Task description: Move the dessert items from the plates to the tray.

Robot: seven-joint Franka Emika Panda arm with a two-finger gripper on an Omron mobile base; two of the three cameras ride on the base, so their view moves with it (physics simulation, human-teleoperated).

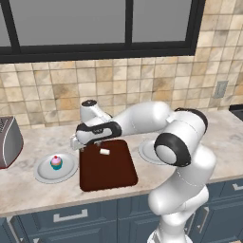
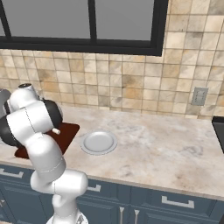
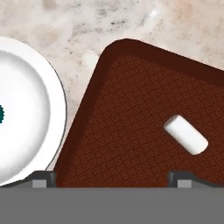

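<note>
The cupcake (image 1: 56, 162) could tip over, I think. It is small and tall, and it sits in the middle of the left plate (image 1: 42, 173), at about 9 o'clock from the tray (image 1: 107, 166). If the jaws come down a bit off to one side, they may knock it flat or squash the pink top. It could also slip out on the way across and roll on the surface (image 1: 28, 190).

The white block (image 1: 105, 152) is another worry. It lies on the tray already, near the far edge, at about 12 o'clock from the tray's middle. A cupcake put down too close could bump it or push it off.

The gripper (image 1: 80, 144) hangs just over the tray's far left corner, between the tray and the left plate. In the hand view its two tips sit wide apart, so the jaws are open and hold nothing.

The room is a kitchen. There is a big dark window (image 1: 95, 23) up high, and a wall of tan tiles (image 1: 142, 80) below it. The surface is pale stone with grey specks, and blue drawers (image 1: 71, 216) sit under it. The dark brown tray is the biggest thing on top. A second grey plate (image 2: 98, 142) lies at 3 o'clock from the tray, and it has nothing on it. A silver toaster (image 1: 8, 142) stands far off at 9 o'clock. A small wall plug (image 2: 199, 97) is on the tiles to the right.
</note>
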